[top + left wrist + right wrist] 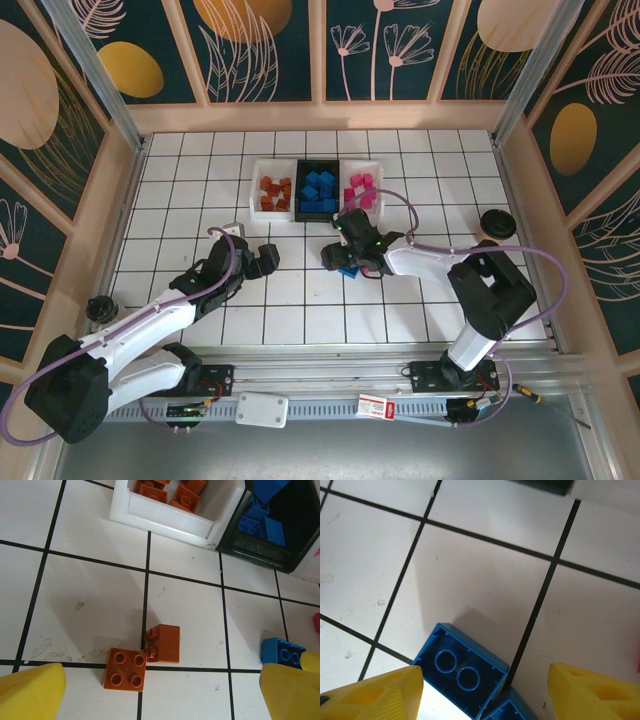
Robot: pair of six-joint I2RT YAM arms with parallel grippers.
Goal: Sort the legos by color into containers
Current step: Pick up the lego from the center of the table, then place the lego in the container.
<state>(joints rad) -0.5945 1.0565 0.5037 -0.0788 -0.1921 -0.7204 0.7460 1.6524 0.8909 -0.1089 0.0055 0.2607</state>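
orange-brown legos (125, 669) are lying loose on the white tiled table (75, 590). two of them are touching just beside a black grid line, one sitting studs up and the other tipped onto its side. the left gripper (162, 680) is hovering over this pair with its jaws standing fully spread and gripping nothing. its yellow fingers (32, 692) are sitting well out to either side. a blue lego (281, 652) is resting off to the right, just beside the far finger.

the right gripper (485, 672) is hanging low over two blue bricks (457, 672). the larger one is lying flat on the tile between the spread jaws with two round rings facing up, and a second is touching its lower corner. these jaws are released too. one finger is standing clear of the brick, while the other is overlapping its edge, and i cannot tell whether that one is touching.

the containers (318, 164) are standing in a row at the far side. the left white one is holding orange-brown pieces, the black middle one blue, and the right white one pink.
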